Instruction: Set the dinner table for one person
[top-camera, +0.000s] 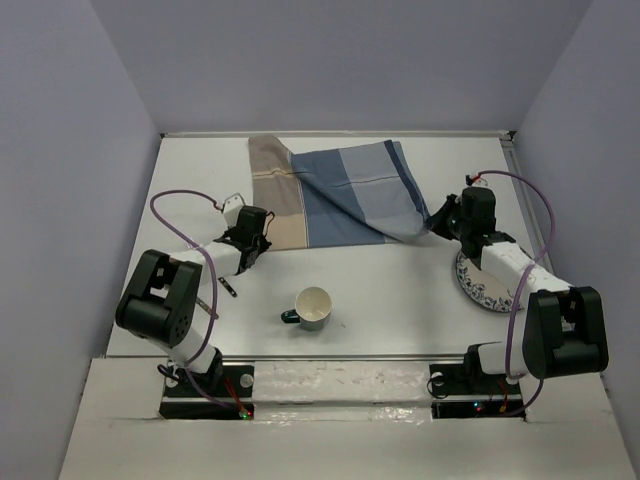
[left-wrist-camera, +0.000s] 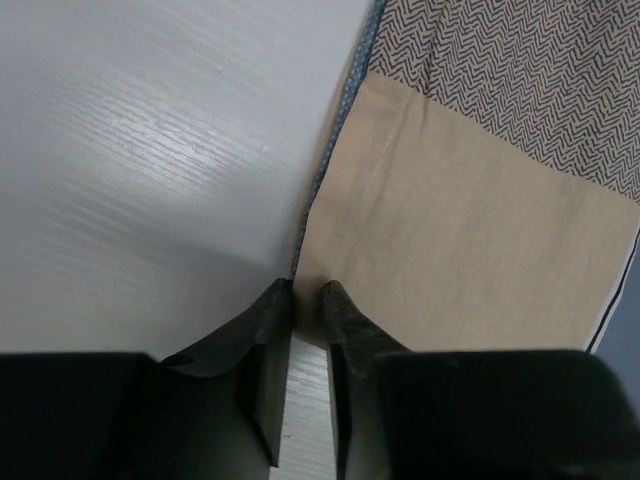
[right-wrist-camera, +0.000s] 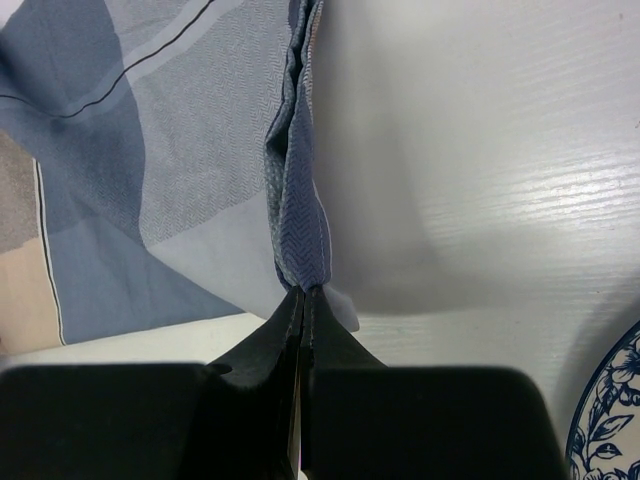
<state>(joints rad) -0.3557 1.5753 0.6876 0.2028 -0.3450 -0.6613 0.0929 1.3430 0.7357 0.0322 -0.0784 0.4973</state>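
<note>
Right fingers (right-wrist-camera: 303, 296) pinch a blue fold of the placemat (top-camera: 345, 190) tight. Left fingers (left-wrist-camera: 307, 290) are almost closed at its tan corner (I cannot tell if they grip it). It lies on the far part of the white table (top-camera: 400, 290) under both arms.

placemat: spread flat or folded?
Folded, not flat: a slanting fold runs across the blue and grey part of the placemat, and its right corner is pinched up in the shut right gripper.

I see the white dinner table (top-camera: 400, 290) carrying a cream mug (top-camera: 313, 306), with the patchwork placemat (top-camera: 340, 195) beyond it and a blue-patterned plate (top-camera: 480, 290) to its right.
</note>
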